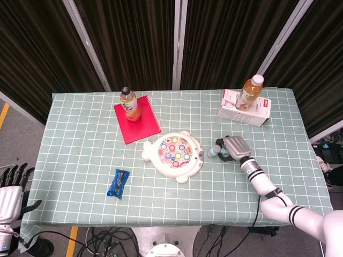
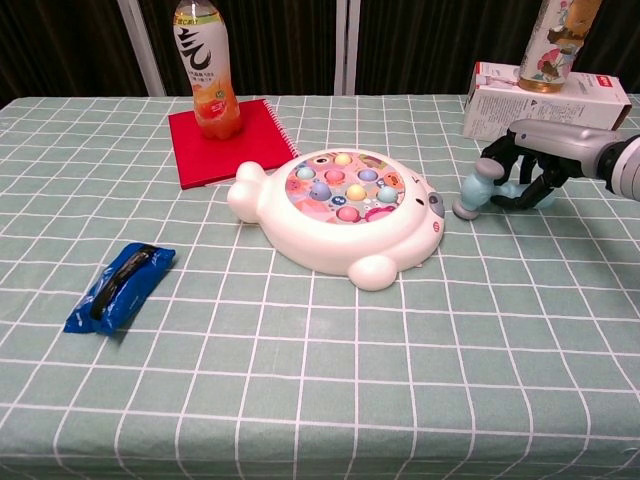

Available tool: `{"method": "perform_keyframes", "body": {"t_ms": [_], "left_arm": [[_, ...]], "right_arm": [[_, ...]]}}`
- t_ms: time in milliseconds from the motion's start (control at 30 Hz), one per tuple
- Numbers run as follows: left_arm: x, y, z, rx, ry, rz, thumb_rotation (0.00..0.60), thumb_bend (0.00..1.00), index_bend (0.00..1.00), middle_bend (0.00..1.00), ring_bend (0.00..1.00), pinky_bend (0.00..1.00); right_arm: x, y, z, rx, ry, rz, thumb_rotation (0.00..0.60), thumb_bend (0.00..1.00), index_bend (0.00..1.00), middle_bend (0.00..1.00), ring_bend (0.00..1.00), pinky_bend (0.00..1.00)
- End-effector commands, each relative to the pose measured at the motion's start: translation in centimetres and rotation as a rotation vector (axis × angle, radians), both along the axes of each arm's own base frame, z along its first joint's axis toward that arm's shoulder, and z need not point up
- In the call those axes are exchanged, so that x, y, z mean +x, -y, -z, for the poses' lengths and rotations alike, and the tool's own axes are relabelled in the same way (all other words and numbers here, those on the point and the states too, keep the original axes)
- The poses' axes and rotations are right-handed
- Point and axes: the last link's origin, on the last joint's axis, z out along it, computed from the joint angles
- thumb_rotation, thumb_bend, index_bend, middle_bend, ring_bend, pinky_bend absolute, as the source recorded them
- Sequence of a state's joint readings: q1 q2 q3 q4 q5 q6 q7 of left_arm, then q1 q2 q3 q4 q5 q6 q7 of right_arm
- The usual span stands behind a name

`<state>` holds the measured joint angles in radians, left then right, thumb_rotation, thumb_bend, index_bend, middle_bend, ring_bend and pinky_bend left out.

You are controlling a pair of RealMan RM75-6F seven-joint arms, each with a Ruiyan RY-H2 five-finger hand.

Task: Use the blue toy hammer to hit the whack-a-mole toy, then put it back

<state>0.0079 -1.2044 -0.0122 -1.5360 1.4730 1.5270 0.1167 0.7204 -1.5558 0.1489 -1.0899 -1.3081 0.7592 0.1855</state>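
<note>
My right hand (image 2: 535, 170): on the table's right side, fingers curled around the handle of the hammer (image 2: 478, 190); it holds the hammer. Head view shows the same hand (image 1: 233, 148) just right of the toy.
Hammer: pale blue, head pointing left and down toward the cloth, just beside the right edge of the mole toy (image 2: 340, 212). Whether the head touches the cloth, I cannot tell.
Mole toy: white, rounded, coloured pegs on top, near the middle of the table (image 2: 300, 380).
My left hand (image 1: 9, 195): off the table's left corner in the head view, fingers apart, holding nothing.
Notebook (image 2: 232, 142): red, far left of centre, with a bottle (image 2: 206, 72) of orange drink standing on it.
Box (image 2: 545, 100): white, far right, behind my right hand; a second bottle (image 2: 556, 40) on top.
Wrapper (image 2: 120, 287): blue packet, lying near left, well apart from the toy.
</note>
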Motion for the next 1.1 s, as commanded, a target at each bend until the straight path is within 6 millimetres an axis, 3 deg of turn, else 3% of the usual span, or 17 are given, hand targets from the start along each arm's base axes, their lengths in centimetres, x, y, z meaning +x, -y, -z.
{"method": "perform_keyframes", "body": {"t_ms": [33, 267, 533, 800, 1100], "left_arm": [[0.0, 0.1, 0.0, 0.000, 0.000, -0.001, 0.600, 0.03, 0.15, 0.06, 0.00, 0.00], [0.0, 0.2, -0.2, 0.002, -0.002, -0.002, 0.600, 0.03, 0.15, 0.06, 0.00, 0.00], [0.2, 0.3, -0.2, 0.002, -0.003, -0.003, 0.600, 0.03, 0.15, 0.06, 0.00, 0.00], [0.2, 0.2, -0.2, 0.004, -0.002, -0.004, 0.600, 0.03, 0.15, 0.06, 0.00, 0.00], [-0.1, 0.5, -0.2, 0.004, 0.005, -0.013, 0.600, 0.03, 0.15, 0.06, 0.00, 0.00]], "right_arm": [[0.2, 0.1, -0.2, -0.007, 0.009, -0.013, 0.600, 0.37, 0.60, 0.53, 0.38, 0.50], [1.7, 0.2, -2.5, 0.016, -0.022, -0.119, 0.600, 0.45, 0.69, 0.60, 0.46, 0.58], [5.8, 0.2, -6.2, 0.051, -0.058, -0.239, 0.600, 0.49, 0.74, 0.61, 0.49, 0.63], [9.7, 0.1, -3.7, 0.127, -0.049, -0.277, 0.600, 0.49, 0.74, 0.61, 0.50, 0.63], [11.2, 0.3, -0.9, 0.167, -0.109, -0.298, 0.600, 0.49, 0.74, 0.61, 0.50, 0.63]]}}
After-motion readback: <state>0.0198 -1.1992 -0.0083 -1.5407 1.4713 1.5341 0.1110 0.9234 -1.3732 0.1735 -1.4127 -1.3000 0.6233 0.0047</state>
